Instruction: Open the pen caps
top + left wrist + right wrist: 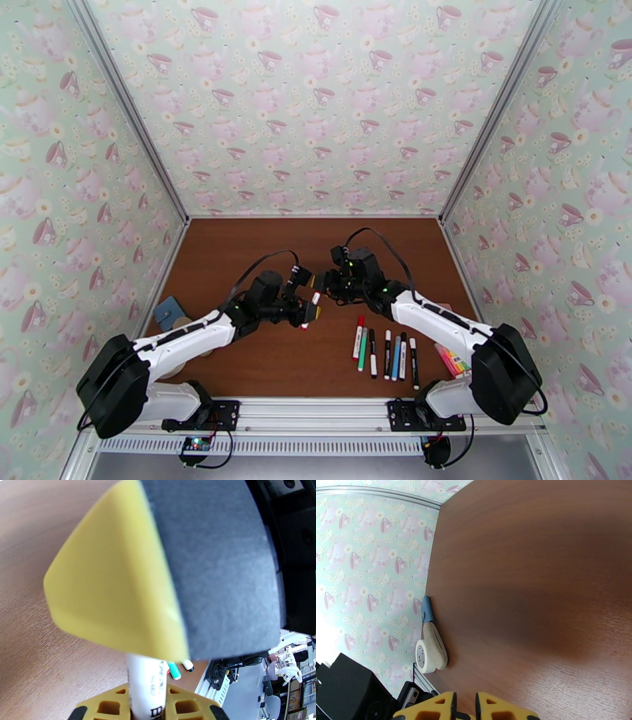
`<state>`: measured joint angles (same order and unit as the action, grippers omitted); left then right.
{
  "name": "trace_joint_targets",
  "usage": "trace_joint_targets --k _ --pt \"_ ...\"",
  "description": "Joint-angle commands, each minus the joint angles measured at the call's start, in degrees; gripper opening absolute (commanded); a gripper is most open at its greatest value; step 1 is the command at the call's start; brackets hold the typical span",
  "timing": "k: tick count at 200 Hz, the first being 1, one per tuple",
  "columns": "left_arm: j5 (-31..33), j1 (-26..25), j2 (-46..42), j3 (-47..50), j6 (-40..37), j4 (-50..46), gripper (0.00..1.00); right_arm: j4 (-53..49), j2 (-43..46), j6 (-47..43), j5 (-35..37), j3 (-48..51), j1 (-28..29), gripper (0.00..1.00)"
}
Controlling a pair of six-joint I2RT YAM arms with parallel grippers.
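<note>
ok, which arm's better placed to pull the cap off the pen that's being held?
Right, likely. The left gripper is shut on the white pen, so it is the holder. The right gripper sits beside the pen's white top end, jaws slightly open.

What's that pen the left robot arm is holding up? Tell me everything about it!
The pen is slim, with a white plastic-looking barrel and some black print on it. Its upper end is white, and the lower end looks red. It is lifted off the table, tilted, with its middle clamped in the left gripper.
</note>
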<state>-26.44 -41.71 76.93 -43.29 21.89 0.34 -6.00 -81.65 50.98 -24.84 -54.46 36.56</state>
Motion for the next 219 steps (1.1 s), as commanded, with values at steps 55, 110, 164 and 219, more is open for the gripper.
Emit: trace_joint_targets --k 55,110,164,219 --pt "17.11 -4.43 -2.71 -1.98 -7.21 -10.97 0.02 -4.99 4.29 2.20 7.43 -3.45 -1.48 0.04" --pt "-3.59 -2.86 -1.84 -1.52 -1.75 -3.82 0.02 4.09 6.25 -0.08 -0.54 -2.00 -4.77 0.02" --pt "-12.22 -0.53 -2.77 -1.27 -0.15 -2.98 0.01 6.24 7.77 -5.04 -4.88 -2.82 -7.49 0.01" --pt "-3.44 -1.50 -4.60 -1.54 -3.88 -9.53 0.01 -0.55 7.91 -7.27 -1.89 -5.98 -9.43 0.00"
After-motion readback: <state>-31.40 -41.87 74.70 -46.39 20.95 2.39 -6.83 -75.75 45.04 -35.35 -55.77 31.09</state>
